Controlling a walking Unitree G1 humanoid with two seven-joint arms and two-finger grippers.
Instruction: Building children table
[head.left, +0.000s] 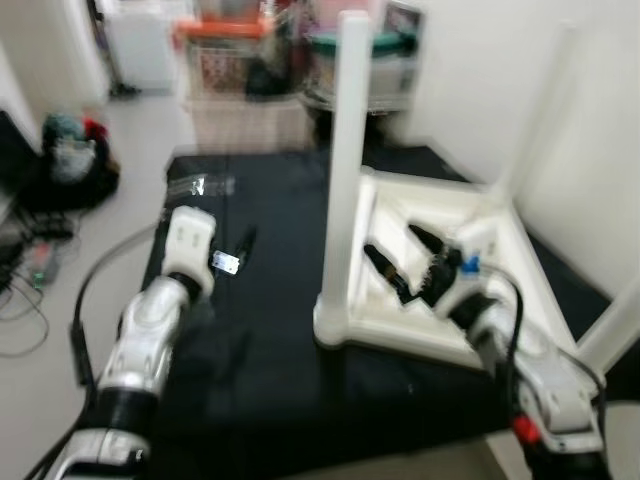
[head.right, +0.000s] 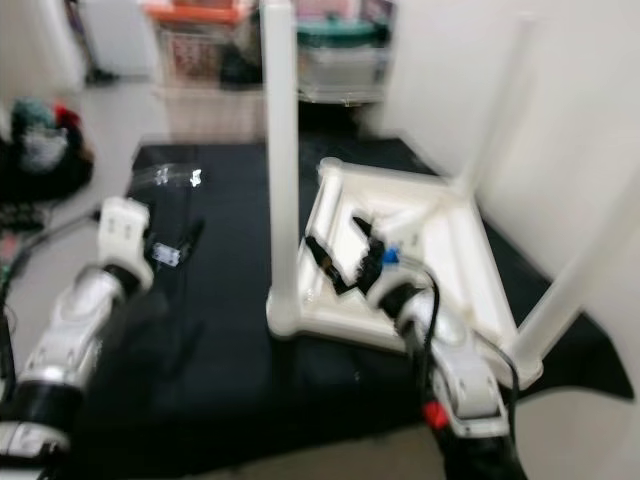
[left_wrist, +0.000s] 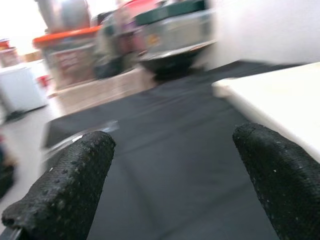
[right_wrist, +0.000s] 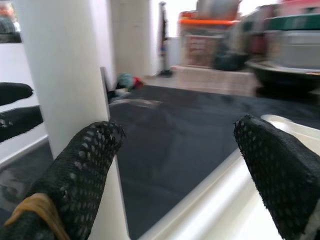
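Note:
A white children's table (head.left: 500, 215) lies upside down on a black mat (head.left: 260, 340), its legs pointing up. The nearest leg (head.left: 345, 170) stands at the front left corner, and two more legs (head.left: 540, 110) rise by the wall. My right gripper (head.left: 405, 262) is open and hovers over the table's underside, just right of the nearest leg (right_wrist: 60, 75). Its fingers (right_wrist: 270, 165) hold nothing. My left gripper (left_wrist: 172, 137) is open above the bare mat to the left of the table. A small clear bag (head.left: 200, 185) lies at the mat's far left.
Storage bins (head.left: 225, 45) and a green-lidded box (head.left: 365, 50) stand beyond the mat. A white wall (head.left: 590, 130) runs close along the right. A dark heap of bags (head.left: 70, 150) and cables (head.left: 30, 270) lie on the floor to the left.

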